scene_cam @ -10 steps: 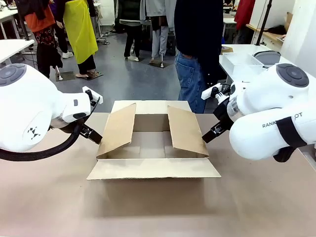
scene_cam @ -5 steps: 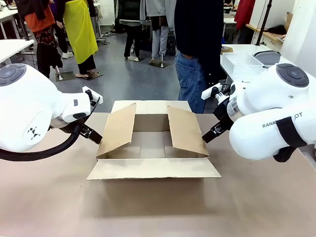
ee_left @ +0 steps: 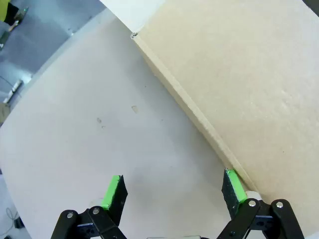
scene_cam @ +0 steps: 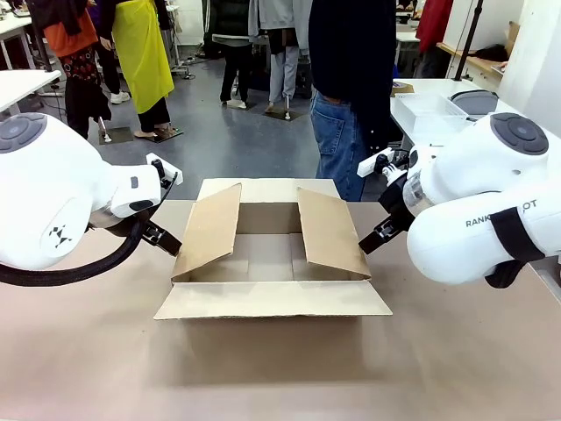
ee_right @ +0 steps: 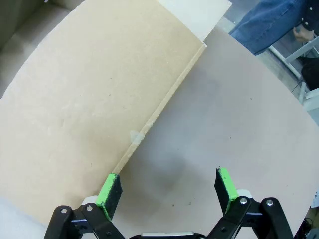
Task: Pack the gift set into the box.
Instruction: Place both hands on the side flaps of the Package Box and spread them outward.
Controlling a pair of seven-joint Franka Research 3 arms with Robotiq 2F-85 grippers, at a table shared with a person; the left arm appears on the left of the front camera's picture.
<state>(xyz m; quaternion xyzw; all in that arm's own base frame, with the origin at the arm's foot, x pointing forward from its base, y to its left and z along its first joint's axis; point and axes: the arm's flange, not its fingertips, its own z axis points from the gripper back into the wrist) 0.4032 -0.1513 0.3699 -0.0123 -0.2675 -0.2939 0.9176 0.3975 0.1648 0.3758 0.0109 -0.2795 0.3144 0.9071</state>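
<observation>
Two grippers of mine sit at the sides of the box [scene_cam: 267,254], which stands in the middle of the table [scene_cam: 88,351] with its top open. Its near flap lies flat toward me, its far flap points at the person [scene_cam: 351,88] standing across the table, and the two side flaps stand raised at a slant.

My left gripper [ee_left: 174,186] is low at the box's left side with its fingers spread apart and nothing between them. One green pad [ee_left: 233,185] is right at the cardboard's edge, and I cannot tell whether it touches.

My right gripper [ee_right: 167,188] mirrors it at the right side, also spread wide and holding nothing. One of its pads [ee_right: 108,189] is against the cardboard's edge and the other is over bare table.
</observation>
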